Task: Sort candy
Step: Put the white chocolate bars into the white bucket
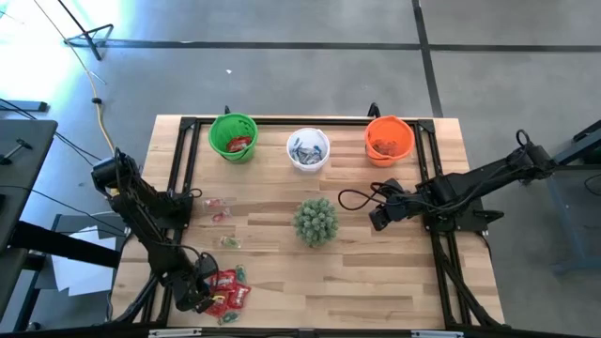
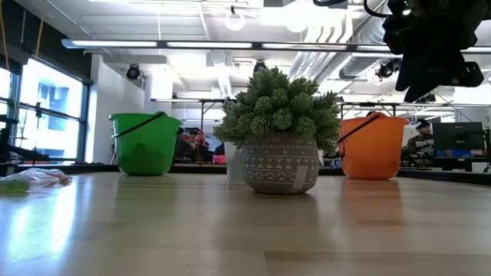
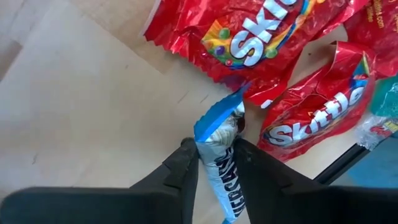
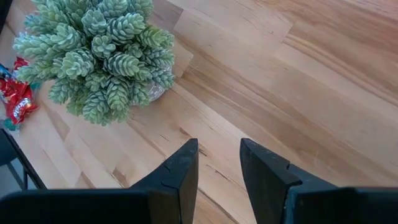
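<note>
Jaws of the left gripper (image 3: pixel 216 163) pinch a blue-and-white wrapped candy (image 3: pixel 219 146) at the table's (image 1: pixel 376 272) near left corner, just above the red candy packets (image 3: pixel 249 37) lying there. More wrapped sweets (image 1: pixel 218 208) lie scattered farther along the left side. Right gripper (image 4: pixel 219 163) hangs over bare wood near the spiky potted plant (image 1: pixel 315 222), jaws parted, holding nothing. Green cup (image 1: pixel 233 137), white cup (image 1: pixel 308 149) and orange cup (image 1: pixel 389 140) line the far edge, each with something inside.

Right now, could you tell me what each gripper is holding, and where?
The left gripper pinches a blue-and-white candy across its middle; the right gripper holds nothing.
</note>
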